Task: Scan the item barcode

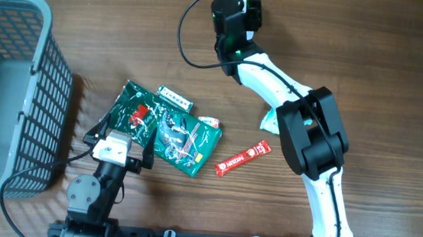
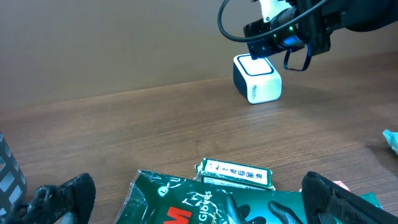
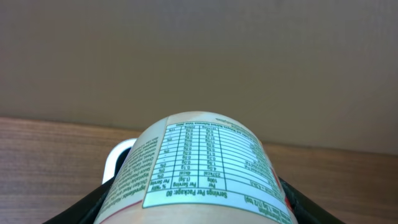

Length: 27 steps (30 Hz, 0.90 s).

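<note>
Between the fingers of my right gripper [image 3: 196, 208] I see the can [image 3: 199, 155] clamped, scanner [image 2: 257, 79] just beyond it. My left gripper [image 2: 202, 202] stands wide apart over green packets [image 1: 168, 130].

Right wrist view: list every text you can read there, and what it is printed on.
"Servings Per Package: 80": upside down, on the cream round container, along the near edge of its green-framed nutrition table.
Figures inside the table: too small to read.
Paragraph to the table's left: too blurred to read.
</note>
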Motion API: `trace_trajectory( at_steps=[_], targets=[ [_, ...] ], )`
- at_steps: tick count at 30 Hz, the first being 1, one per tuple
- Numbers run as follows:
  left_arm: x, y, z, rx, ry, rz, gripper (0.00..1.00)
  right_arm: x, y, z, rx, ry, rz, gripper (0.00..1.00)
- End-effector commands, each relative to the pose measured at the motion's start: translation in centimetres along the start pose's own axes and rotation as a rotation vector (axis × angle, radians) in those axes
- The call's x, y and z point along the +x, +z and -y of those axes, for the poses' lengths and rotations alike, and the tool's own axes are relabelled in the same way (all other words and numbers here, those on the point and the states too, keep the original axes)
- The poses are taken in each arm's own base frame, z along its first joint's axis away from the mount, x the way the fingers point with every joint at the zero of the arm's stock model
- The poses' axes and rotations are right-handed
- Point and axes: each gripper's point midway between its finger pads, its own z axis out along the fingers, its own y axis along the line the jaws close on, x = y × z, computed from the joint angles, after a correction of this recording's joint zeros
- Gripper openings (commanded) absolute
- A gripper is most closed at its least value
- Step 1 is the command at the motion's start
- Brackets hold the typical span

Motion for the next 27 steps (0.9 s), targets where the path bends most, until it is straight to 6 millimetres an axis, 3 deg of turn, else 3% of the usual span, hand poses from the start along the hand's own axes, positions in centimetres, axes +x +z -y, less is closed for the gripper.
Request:
trace_trajectory(
  at_steps=[1, 5, 9, 12, 14, 18, 21, 27],
  targets=[
    [0.2, 0.0, 0.3, 0.017, 0.012, -0.002, 1.0, -0.1, -0.2, 0.6, 0.044, 0.002, -0.004, 0.63],
    [0.2, 0.0, 0.3, 0.017, 0.012, -0.002, 1.0, -2.5, -1.7, 3.6, 0.144, 0.003, -0.004, 0.63],
    [0.2, 0.0, 0.3, 0.017, 0.012, -0.002, 1.0, -5.1, -4.0, 8.5, 0.255, -0.02, -0.048, 0.63],
    [0.2, 0.0, 0.3, 0.017, 0.012, -0.002, 1.0, -5.6, -6.3, 13.2, 0.368, 0.021, -0.112, 0.63],
    [0.2, 0.0, 0.3, 0.017, 0.012, -0.002, 1.0, -5.1, -7.0, 15.2, 0.402, 0.057, -0.148, 0.63],
    [0.2, 0.0, 0.3, 0.017, 0.012, -0.002, 1.0, -1.3, -7.1, 20.3, 0.479, 0.146, -0.294, 0.65],
    [0.2, 0.0, 0.3, 0.017, 0.012, -0.002, 1.0, 3.9, -6.2, 25.1, 0.496, 0.264, -0.485, 0.64],
    [0.2, 0.0, 0.3, 0.017, 0.012, -0.002, 1.0, 12.1, -5.6, 35.5, 0.573, 0.697, -0.722, 0.64]
  ],
)
